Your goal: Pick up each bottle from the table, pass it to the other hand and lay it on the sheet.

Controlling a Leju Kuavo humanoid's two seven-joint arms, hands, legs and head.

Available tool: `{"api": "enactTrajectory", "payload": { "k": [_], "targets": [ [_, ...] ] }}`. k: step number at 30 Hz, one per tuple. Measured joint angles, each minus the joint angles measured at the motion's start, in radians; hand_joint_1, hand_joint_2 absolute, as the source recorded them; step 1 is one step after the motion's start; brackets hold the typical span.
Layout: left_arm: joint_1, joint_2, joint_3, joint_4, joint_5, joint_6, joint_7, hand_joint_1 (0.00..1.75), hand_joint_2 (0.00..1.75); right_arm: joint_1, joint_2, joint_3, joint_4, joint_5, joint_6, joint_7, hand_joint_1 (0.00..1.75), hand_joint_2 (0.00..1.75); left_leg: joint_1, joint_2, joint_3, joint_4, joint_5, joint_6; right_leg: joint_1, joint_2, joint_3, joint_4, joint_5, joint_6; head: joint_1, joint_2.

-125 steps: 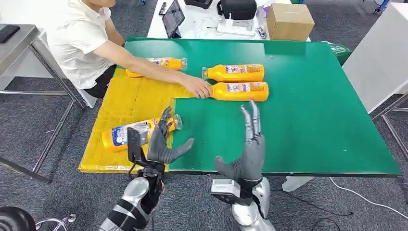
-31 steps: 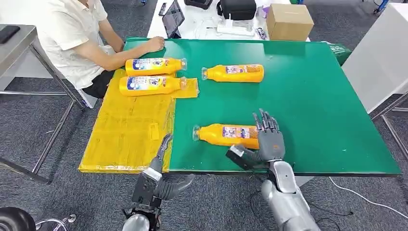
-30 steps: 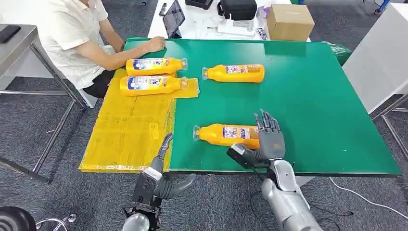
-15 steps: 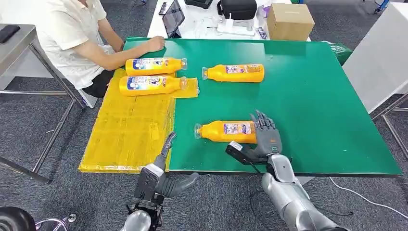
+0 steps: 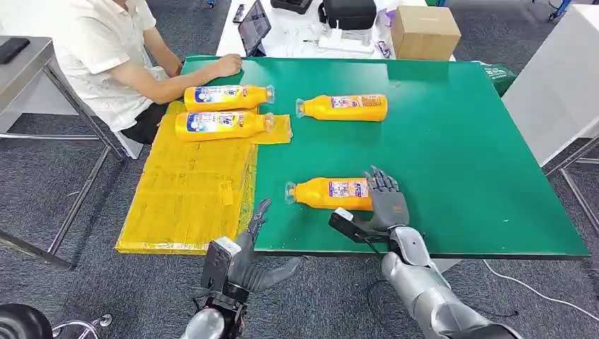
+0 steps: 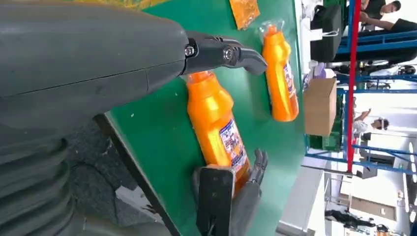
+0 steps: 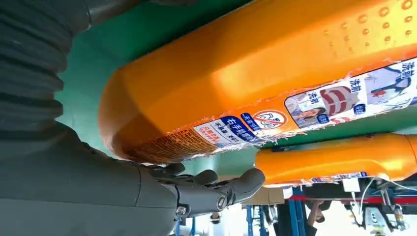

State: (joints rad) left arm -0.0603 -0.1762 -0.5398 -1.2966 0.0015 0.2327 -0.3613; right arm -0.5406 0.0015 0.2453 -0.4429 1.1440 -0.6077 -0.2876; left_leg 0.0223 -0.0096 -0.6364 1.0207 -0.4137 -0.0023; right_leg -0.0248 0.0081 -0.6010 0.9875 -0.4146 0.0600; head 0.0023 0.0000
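The right hand (image 5: 385, 205) is closing in on the near bottle (image 5: 329, 193), fingers (image 5: 381, 182) now curling around its base. The left hand (image 5: 248, 258) is rising beside the tabletop (image 5: 459, 141), fingers spread, ready for the handover.

Bright, even indoor light falls across the green desk (image 5: 459, 155), with soft, faint shadows and no harsh glare. The head view is sharp. In the right wrist view the near bottle (image 7: 275, 73) is slightly soft, with a pale sheen.

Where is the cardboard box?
In the head view, the cardboard box sits on the white table beyond the far edge of the green table, toward the robot's right, past the bottles.
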Motion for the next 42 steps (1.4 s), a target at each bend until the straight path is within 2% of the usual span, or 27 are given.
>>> {"api": "enactTrajectory", "payload": {
  "k": [2, 7, 9, 11, 18, 20, 21, 23, 31, 34, 38, 42],
  "targets": [
    [0.000, 0.000, -0.002, 0.000, 0.008, -0.003, 0.002, 0.00, 1.75, -0.003, 0.000, 0.002, 0.011, 0.004, 0.004, 0.008, 1.73, 1.75, 0.000, 0.000, 0.001, 0.000, 0.000, 0.000, 0.000, 0.000, 0.001, 0.000, 0.000, 0.000, 0.000, 0.000],
    [-0.014, 0.000, -0.012, 0.000, 0.031, -0.017, 0.011, 0.00, 1.75, -0.024, -0.006, 0.008, 0.031, 0.006, 0.047, 0.023, 1.71, 1.75, 0.000, 0.001, 0.005, 0.000, 0.000, 0.000, 0.000, 0.000, 0.004, 0.000, 0.000, 0.000, 0.000, 0.000],
    [-0.018, 0.000, -0.015, 0.000, 0.034, -0.017, 0.013, 0.00, 1.75, -0.029, -0.008, 0.013, 0.035, 0.006, 0.050, 0.026, 1.69, 1.75, 0.000, 0.001, 0.006, 0.000, 0.000, 0.000, 0.000, 0.000, 0.005, 0.000, 0.000, 0.000, 0.000, 0.000],
    [-0.019, 0.000, -0.016, 0.000, 0.041, -0.019, 0.016, 0.00, 1.75, -0.032, -0.009, 0.016, 0.040, 0.007, 0.052, 0.027, 1.75, 1.75, 0.000, 0.001, 0.006, 0.000, 0.000, 0.000, 0.000, 0.000, 0.006, 0.000, 0.000, 0.000, 0.000, 0.000],
    [-0.031, 0.001, -0.024, 0.006, 0.105, -0.069, 0.040, 0.00, 1.75, -0.044, -0.019, 0.032, 0.054, 0.040, 0.063, 0.071, 1.71, 1.75, 0.000, 0.001, 0.009, 0.000, 0.000, 0.000, 0.000, 0.000, 0.009, 0.000, 0.000, 0.000, 0.000, 0.000],
    [-0.033, 0.003, -0.025, 0.008, 0.125, -0.084, 0.046, 0.00, 1.75, -0.052, -0.025, 0.041, 0.061, 0.047, 0.064, 0.073, 1.38, 1.75, 0.000, 0.001, 0.009, 0.000, 0.000, 0.000, 0.000, 0.000, 0.009, 0.000, 0.000, 0.000, 0.000, 0.000],
    [-0.033, 0.003, -0.026, 0.008, 0.134, -0.089, 0.048, 0.00, 1.75, -0.055, -0.027, 0.046, 0.062, 0.055, 0.064, 0.075, 1.40, 1.75, 0.000, 0.000, 0.009, 0.000, 0.000, 0.000, 0.000, 0.000, 0.009, 0.000, 0.000, 0.000, 0.000, 0.000],
    [-0.033, 0.003, -0.027, 0.008, 0.138, -0.091, 0.050, 0.00, 1.75, -0.058, -0.030, 0.050, 0.064, 0.063, 0.064, 0.079, 1.75, 1.75, 0.000, 0.000, 0.010, 0.000, 0.000, 0.000, 0.000, 0.000, 0.010, 0.000, 0.000, 0.000, 0.000, 0.000],
    [-0.033, 0.003, -0.029, 0.010, 0.187, -0.117, 0.072, 0.00, 1.75, -0.084, -0.043, 0.092, 0.065, 0.111, 0.103, 0.109, 1.75, 1.75, 0.000, 0.000, 0.010, 0.000, 0.000, 0.000, 0.000, 0.000, 0.010, 0.000, 0.000, 0.000, 0.000, 0.000],
    [-0.036, 0.005, -0.032, 0.012, 0.196, -0.120, 0.073, 0.00, 1.75, -0.086, -0.047, 0.095, 0.066, 0.065, 0.105, 0.072, 1.75, 1.75, 0.000, 0.000, 0.010, 0.000, 0.000, 0.000, 0.000, 0.000, 0.010, 0.000, 0.000, 0.000, 0.000, 0.000],
    [-0.035, 0.006, -0.031, 0.012, 0.209, -0.107, 0.066, 0.00, 1.75, -0.069, -0.045, 0.066, 0.066, -0.071, 0.081, -0.072, 1.75, 1.75, 0.000, 0.000, 0.009, 0.000, 0.000, 0.000, 0.000, 0.000, 0.010, 0.000, 0.000, 0.000, 0.000, 0.000],
    [-0.035, 0.008, -0.031, 0.012, 0.217, -0.096, 0.060, 0.00, 1.75, -0.061, -0.042, 0.043, 0.065, -0.114, 0.071, -0.117, 1.75, 1.75, 0.000, 0.001, 0.009, 0.000, 0.000, 0.000, 0.000, 0.000, 0.009, 0.000, 0.000, 0.000, 0.000, 0.000]
  ]
}}
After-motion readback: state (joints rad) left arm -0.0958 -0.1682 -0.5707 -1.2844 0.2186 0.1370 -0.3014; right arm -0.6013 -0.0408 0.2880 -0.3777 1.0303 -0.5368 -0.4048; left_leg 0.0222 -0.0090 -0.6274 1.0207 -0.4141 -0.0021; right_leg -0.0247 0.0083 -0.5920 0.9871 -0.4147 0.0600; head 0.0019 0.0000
